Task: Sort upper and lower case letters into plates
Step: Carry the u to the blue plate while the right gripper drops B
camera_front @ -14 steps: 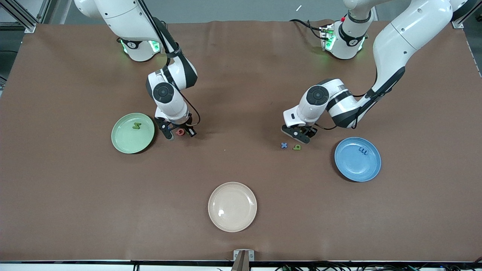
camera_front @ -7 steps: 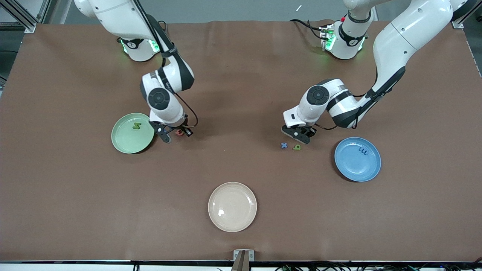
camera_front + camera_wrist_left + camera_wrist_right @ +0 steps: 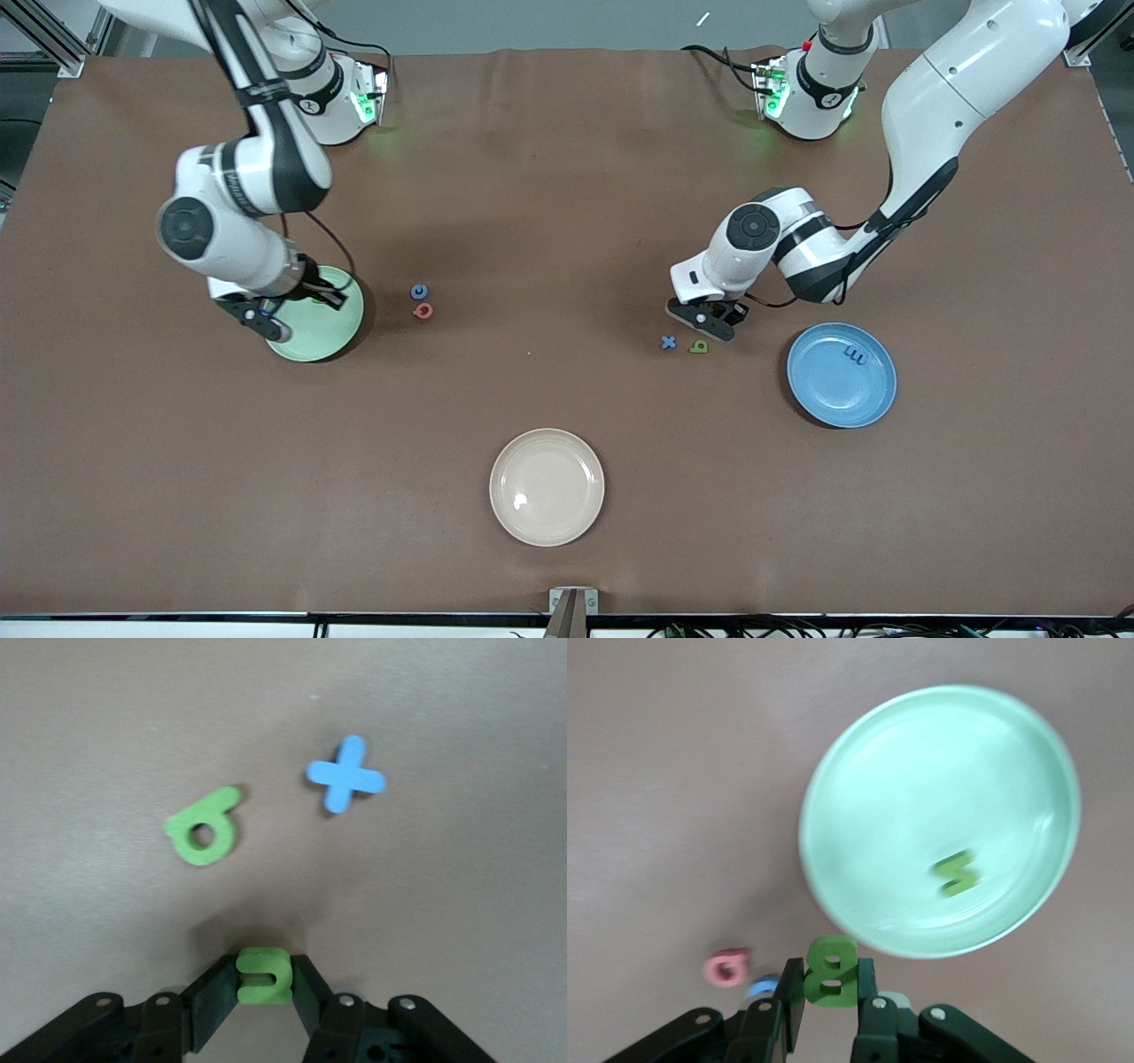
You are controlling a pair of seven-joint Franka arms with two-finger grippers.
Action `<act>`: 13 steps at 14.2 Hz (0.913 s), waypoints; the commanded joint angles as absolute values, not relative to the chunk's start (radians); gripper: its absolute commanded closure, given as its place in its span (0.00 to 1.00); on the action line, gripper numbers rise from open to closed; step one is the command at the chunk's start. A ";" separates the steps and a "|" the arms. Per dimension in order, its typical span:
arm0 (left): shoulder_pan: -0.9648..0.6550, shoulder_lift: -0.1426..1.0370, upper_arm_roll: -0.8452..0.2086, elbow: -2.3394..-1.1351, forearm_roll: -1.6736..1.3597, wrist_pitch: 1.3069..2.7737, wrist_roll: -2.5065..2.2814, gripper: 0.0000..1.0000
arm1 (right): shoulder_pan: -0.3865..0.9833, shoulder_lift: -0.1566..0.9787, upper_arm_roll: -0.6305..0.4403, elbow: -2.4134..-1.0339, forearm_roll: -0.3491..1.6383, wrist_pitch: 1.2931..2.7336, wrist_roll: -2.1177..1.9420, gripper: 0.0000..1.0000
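Brown matting covers the whole table point(image 3: 567, 177), with both arm bases standing along its upper edge in the front view. Between the narrow-set fingers of the left gripper point(image 3: 263, 985) sits a small green letter point(image 3: 264, 974), pinched on both sides; this gripper point(image 3: 706, 321) is low over the mat, just beside a green lowercase letter with a round loop point(image 3: 204, 829) and a blue x point(image 3: 345, 775), which lie near each other on the mat. Toward the left arm's end of the table, near those two, the blue plate point(image 3: 842, 399) holds a small blue letter point(image 3: 854, 355). The right gripper point(image 3: 829, 988) has its fingers clamped on a dark green B point(image 3: 832, 969) and hangs over the edge of the mint green plate point(image 3: 921, 771), in which a green zigzag letter point(image 3: 958, 873) already lies. Near that plate, toward the table's middle, a pink-red ring-shaped letter point(image 3: 423, 310) and a blue ring-shaped letter point(image 3: 419, 291) rest on the mat almost touching, the blue one farther from the front camera. A cream-white plate point(image 3: 547, 523) sits nearest the front camera, well apart from everything else.
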State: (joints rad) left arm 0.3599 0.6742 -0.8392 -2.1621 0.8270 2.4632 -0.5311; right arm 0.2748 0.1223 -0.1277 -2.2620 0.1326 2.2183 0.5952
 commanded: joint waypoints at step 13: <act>0.847 0.609 -1.049 -2.155 0.838 2.339 -0.013 0.83 | 0.252 0.254 -0.100 -2.468 0.141 2.644 0.451 0.99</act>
